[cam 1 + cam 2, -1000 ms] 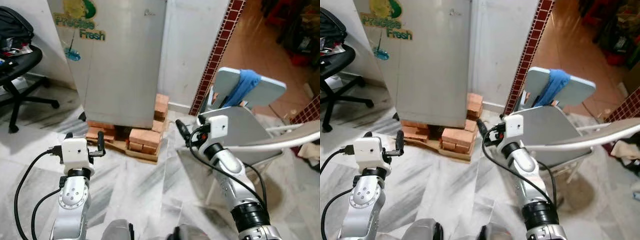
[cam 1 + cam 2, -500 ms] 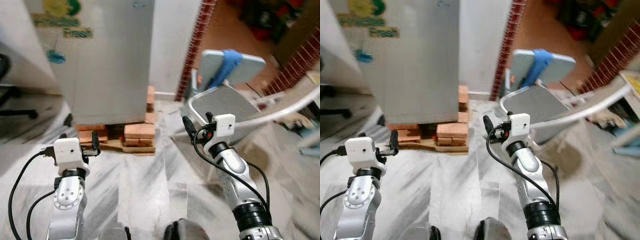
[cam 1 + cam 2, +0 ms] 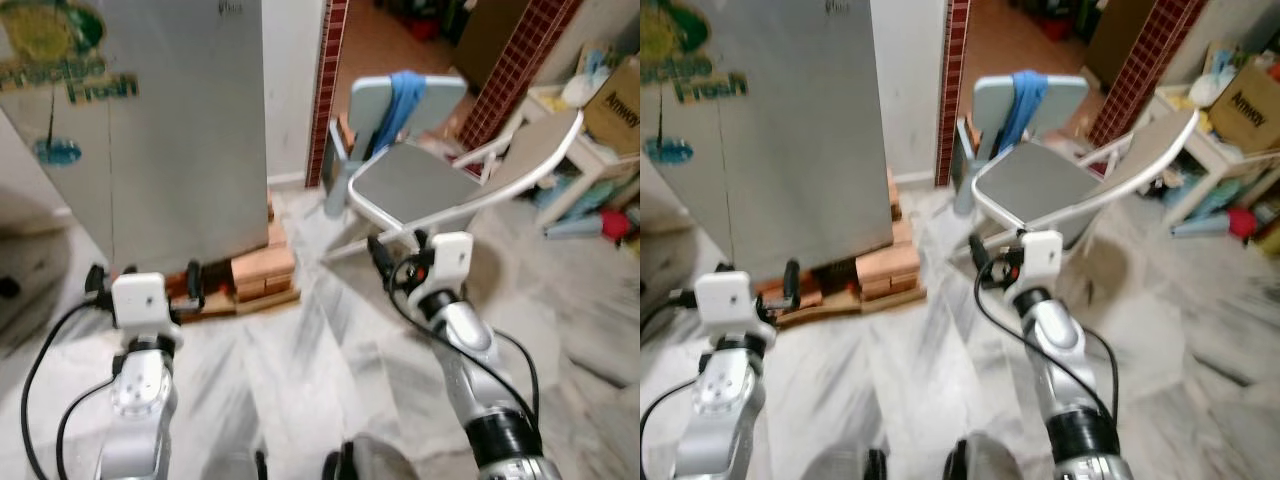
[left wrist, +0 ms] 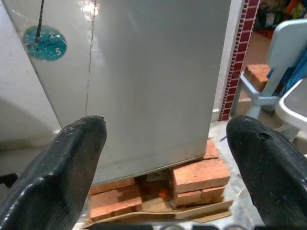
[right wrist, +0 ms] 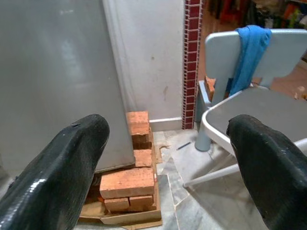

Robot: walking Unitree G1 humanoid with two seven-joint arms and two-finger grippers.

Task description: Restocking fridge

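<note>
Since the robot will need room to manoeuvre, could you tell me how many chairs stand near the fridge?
2: a pale blue chair with a blue cloth over its backrest, beside the fridge, and a white plastic chair just in front of it. Others may be hidden.

Fridge (image 3: 180, 130) stands far left, resting on stacked bricks (image 3: 255, 272) on the floor. Right of it, a chair (image 3: 430, 180) with a cloth (image 3: 400, 95) draped over its back. Cardboard box (image 3: 612, 95) on a shelf far right. Doorway behind the chair.

One fridge (image 3: 165, 120), two chairs (image 3: 420, 185), one cardboard box (image 3: 612, 95).
</note>
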